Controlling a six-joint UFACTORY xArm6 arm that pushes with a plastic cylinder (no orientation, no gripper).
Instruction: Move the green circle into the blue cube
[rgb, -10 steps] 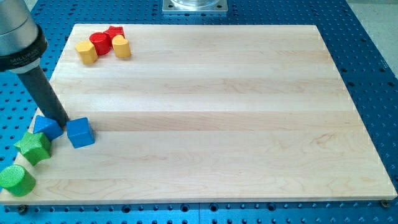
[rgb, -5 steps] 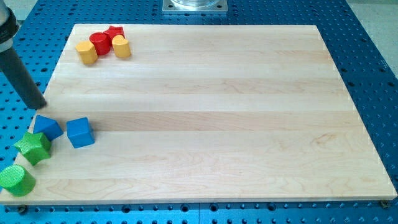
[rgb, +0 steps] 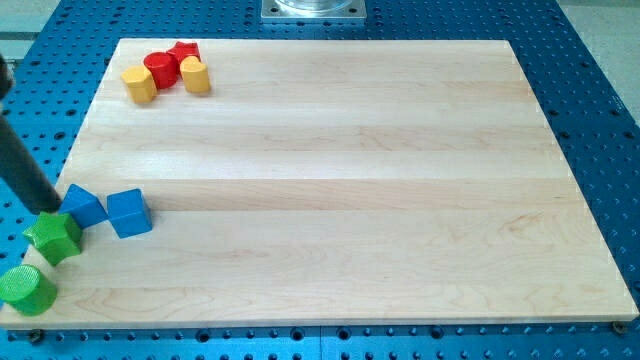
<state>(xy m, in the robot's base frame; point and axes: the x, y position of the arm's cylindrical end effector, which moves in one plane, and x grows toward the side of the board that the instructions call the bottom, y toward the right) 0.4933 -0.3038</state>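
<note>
The green circle (rgb: 26, 288), a short cylinder, lies at the board's bottom-left corner. The blue cube (rgb: 128, 212) sits up and to the right of it, near the left edge. Between them lie a green star-shaped block (rgb: 54, 236) and a second blue block (rgb: 83, 205), which touches the star. My tip (rgb: 50, 209) is at the board's left edge, just left of the second blue block and above the green star, well above the green circle.
A yellow block (rgb: 140, 83), a red cylinder (rgb: 161, 70), a red star-shaped block (rgb: 184, 52) and another yellow block (rgb: 195, 75) cluster at the top left. The wooden board (rgb: 350, 180) lies on a blue perforated table (rgb: 600, 120).
My tip moved left off the blue blocks to beyond the board's edge, then came down to just left of the second blue block. That block shifted slightly right.
</note>
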